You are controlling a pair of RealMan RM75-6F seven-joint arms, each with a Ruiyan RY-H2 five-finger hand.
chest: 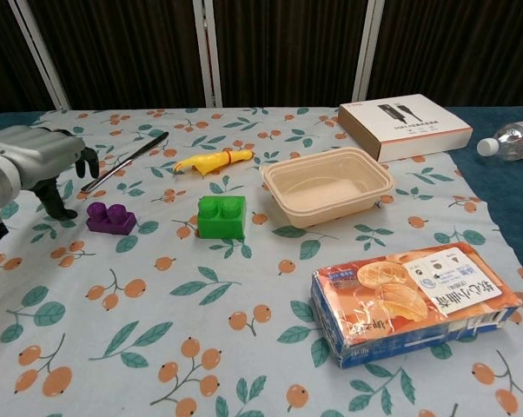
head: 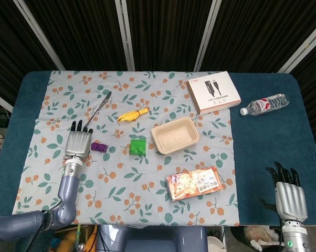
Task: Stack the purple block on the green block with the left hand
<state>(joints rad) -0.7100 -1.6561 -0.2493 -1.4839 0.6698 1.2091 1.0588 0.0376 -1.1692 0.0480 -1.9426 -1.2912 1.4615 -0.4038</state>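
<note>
Left hand beside purple block, block not yet lifted.
Head view: left hand (head: 79,144) empty, fingers apart, at 9 o'clock of purple block (head: 99,147); green block (head: 138,146) at block's 3 o'clock; right hand (head: 290,195) spread, idle.
Chest view: left hand (chest: 36,161) hovers at 10 o'clock of purple block (chest: 110,217); green block (chest: 221,216) apart.

even, fairly bright overhead light; shadows are soft and short. the background stays dark. both views look sharp, perhaps slightly soft toward the chest view's edges.
</note>
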